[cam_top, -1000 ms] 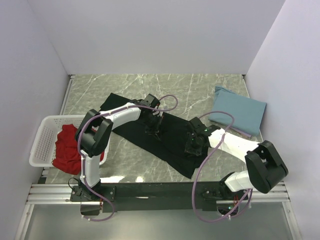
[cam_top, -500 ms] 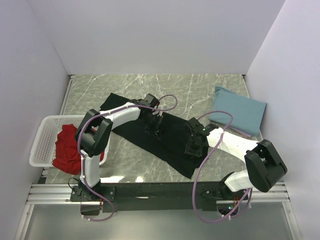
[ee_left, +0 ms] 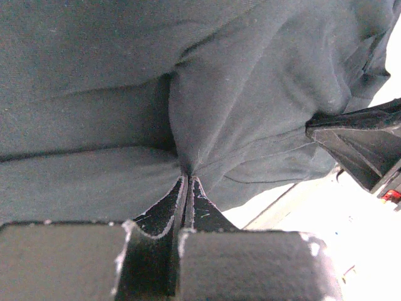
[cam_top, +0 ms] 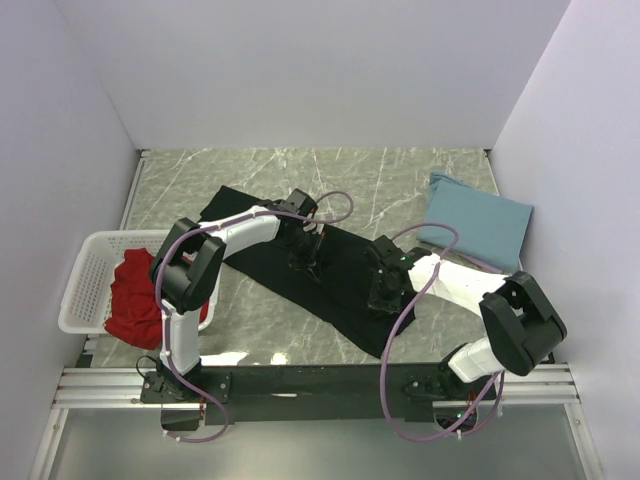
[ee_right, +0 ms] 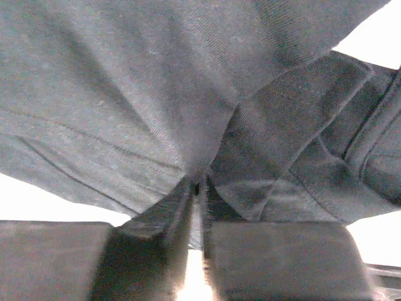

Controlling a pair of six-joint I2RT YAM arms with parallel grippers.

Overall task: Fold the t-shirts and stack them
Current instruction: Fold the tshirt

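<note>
The black t-shirt (cam_top: 345, 268) lies spread in a slanted band across the middle of the table. My left gripper (cam_top: 305, 262) presses down on its middle, and in the left wrist view the left gripper (ee_left: 187, 177) is shut on a raised fold of the black t-shirt (ee_left: 250, 94). My right gripper (cam_top: 382, 298) sits on the shirt's lower right part. In the right wrist view the right gripper (ee_right: 200, 185) has its jaws nearly together, pinching a fold of the black t-shirt (ee_right: 138, 94). A red t-shirt (cam_top: 135, 295) is bunched in the basket. A dusty-blue t-shirt (cam_top: 480, 225) lies folded at the right.
A white latticed basket (cam_top: 85, 272) stands at the left table edge. White walls close in the back and both sides. Both arms' purple cables (cam_top: 400, 330) loop over the near part of the marble table (cam_top: 260, 320).
The right gripper has slid a little to the left on the black shirt and its jaws have closed onto the cloth. The left arm has not moved.
</note>
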